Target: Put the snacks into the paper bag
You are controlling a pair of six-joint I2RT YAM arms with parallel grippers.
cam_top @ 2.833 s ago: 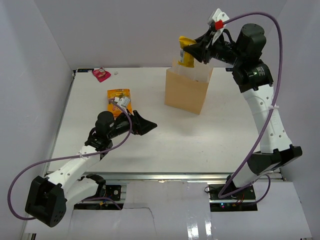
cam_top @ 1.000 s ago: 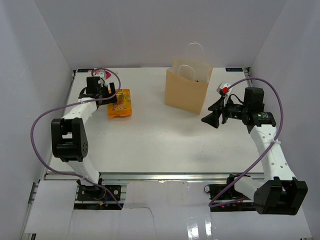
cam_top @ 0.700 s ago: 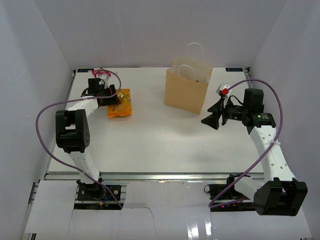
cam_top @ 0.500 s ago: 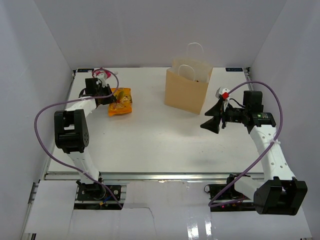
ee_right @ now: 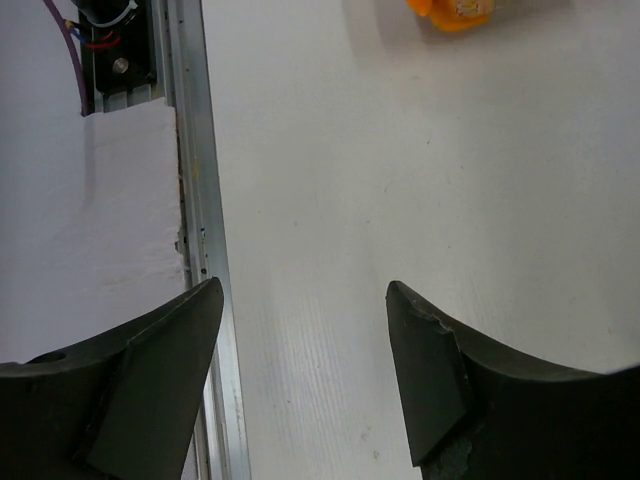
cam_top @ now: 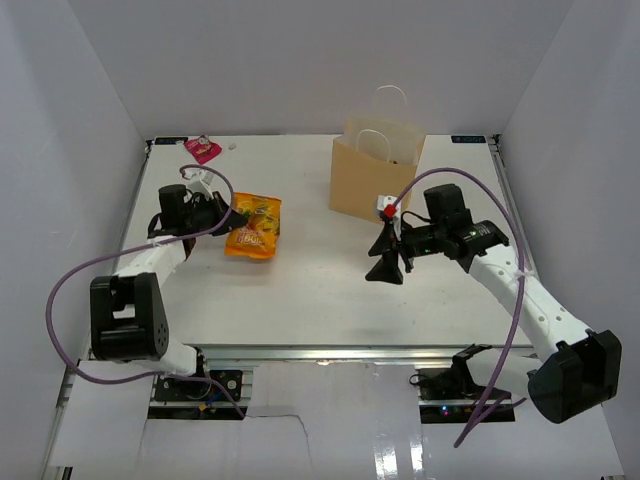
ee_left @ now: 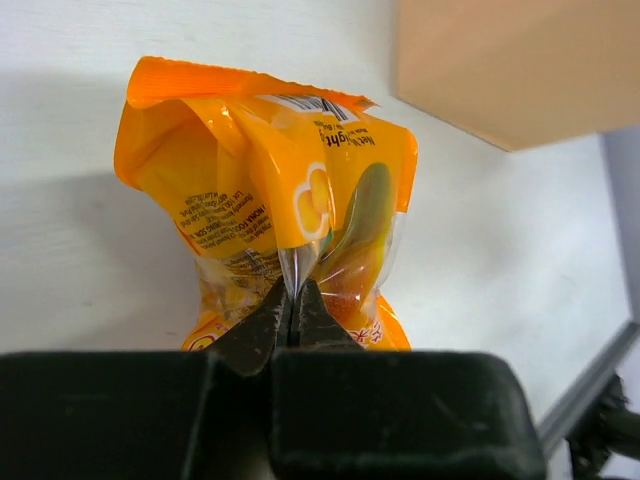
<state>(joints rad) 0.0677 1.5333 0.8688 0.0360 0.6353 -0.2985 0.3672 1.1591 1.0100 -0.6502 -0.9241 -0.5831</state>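
A large orange pouch (cam_top: 256, 228) hangs above the left of the table, and my left gripper (cam_top: 230, 215) is shut on its near-left edge. In the left wrist view the fingertips (ee_left: 293, 300) pinch the pouch's (ee_left: 270, 180) clear crinkled seam. A small magenta packet (cam_top: 203, 149) lies at the far left corner. The tan paper bag (cam_top: 375, 180) stands upright at the back centre with white loop handles; a corner of the bag (ee_left: 510, 60) shows in the left wrist view. My right gripper (cam_top: 385, 265) hangs open in front of the bag, holding nothing (ee_right: 305, 290).
The table's metal front rail (ee_right: 195, 150) runs under my right gripper's left finger. The orange pouch's tip (ee_right: 450, 12) shows at the top of the right wrist view. White walls enclose the table on three sides.
My left gripper has shut on the orange pouch and drawn it right and nearer. My right arm has swung left, from beside the bag to the table's middle, still open.
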